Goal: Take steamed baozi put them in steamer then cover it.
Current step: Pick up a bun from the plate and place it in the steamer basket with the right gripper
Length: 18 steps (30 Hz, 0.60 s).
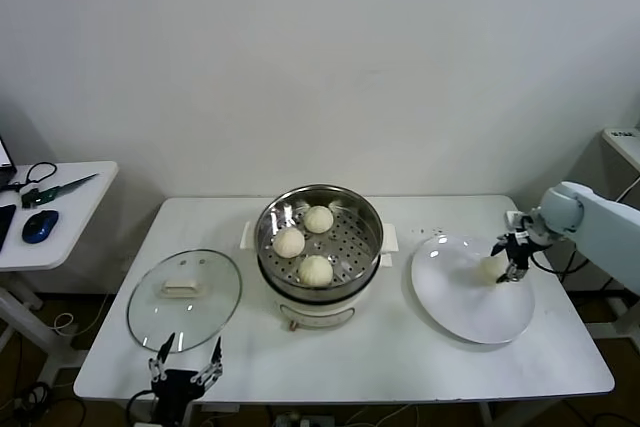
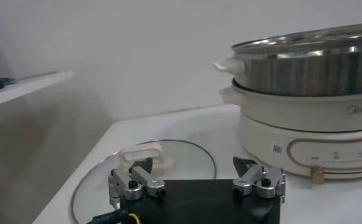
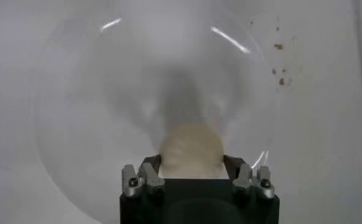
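Three steamed baozi (image 1: 316,270) lie in the shiny steamer (image 1: 368,215) on its cream pot at the table's middle. A fourth baozi (image 1: 489,267) sits on the white plate (image 1: 470,312) to the right. My right gripper (image 1: 508,259) is down over it, and in the right wrist view its fingers press both sides of the baozi (image 3: 190,149). The glass cover (image 1: 205,319) with its cream handle lies flat on the table's left. In front of the cover, at the front edge, my left gripper (image 1: 186,360) waits open and empty, facing the cover (image 2: 181,159) and steamer (image 2: 309,67).
A side table (image 1: 70,222) at the far left carries a blue mouse (image 1: 40,226) and cables. Another surface edge (image 1: 622,139) shows at the far right. A few crumbs (image 3: 280,64) dot the tabletop beyond the plate (image 3: 89,109).
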{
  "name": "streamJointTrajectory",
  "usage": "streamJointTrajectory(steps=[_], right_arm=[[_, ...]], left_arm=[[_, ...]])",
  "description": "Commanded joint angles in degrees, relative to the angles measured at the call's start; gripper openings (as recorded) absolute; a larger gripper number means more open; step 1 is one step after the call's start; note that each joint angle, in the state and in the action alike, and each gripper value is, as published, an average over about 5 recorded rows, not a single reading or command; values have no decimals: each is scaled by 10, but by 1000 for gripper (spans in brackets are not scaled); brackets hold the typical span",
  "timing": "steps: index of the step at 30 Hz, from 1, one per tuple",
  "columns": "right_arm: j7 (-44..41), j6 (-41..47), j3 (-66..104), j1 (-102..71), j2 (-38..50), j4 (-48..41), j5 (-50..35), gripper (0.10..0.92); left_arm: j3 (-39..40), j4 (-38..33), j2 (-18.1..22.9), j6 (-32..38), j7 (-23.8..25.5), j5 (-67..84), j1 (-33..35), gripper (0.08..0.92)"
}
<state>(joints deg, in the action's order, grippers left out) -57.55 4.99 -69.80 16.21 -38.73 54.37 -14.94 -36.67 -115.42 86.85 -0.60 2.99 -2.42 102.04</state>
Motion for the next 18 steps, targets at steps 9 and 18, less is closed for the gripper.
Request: streamJointTrajectory(steps=[9, 18], right_arm=[[4, 90, -308, 498, -103, 266, -373, 696], [64, 133, -255, 407, -209, 281, -405, 696]], left_arm=[[4, -8, -4, -1, 1, -1, -1, 823], [5, -19, -13, -3, 2, 1, 0, 823]])
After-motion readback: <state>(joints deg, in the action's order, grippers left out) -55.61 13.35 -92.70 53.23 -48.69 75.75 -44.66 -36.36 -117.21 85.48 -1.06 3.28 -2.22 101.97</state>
